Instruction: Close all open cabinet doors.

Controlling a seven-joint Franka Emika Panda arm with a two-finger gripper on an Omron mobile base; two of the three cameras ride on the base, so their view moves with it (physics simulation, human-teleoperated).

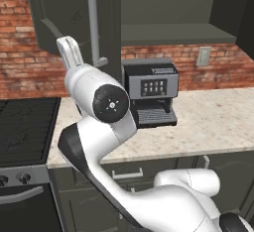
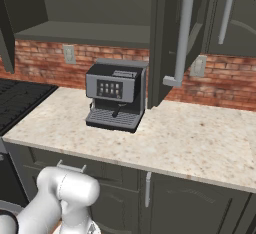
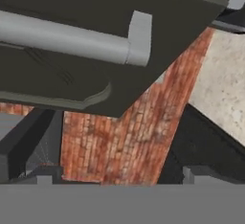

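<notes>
So the arm [image 1: 106,127] comes up from the lower right of the left base view, folds at a big dark-capped joint mid-frame, and a white link pokes toward the upper left. In the hand view, 2 dark fingertips [image 3: 43,175] sit spread apart at the bottom.

2 rear base views, flanking; coffee machine [image 1: 151,93] shared.

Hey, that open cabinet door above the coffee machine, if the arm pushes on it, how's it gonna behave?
The cabinet door looks like a rigid panel, so it should probably swing as one piece rather than flex. Standing edge-out over the counter, it likely pivots shut under a light sideways push. Its smooth bar handle may let the pincer slide along it.
</notes>
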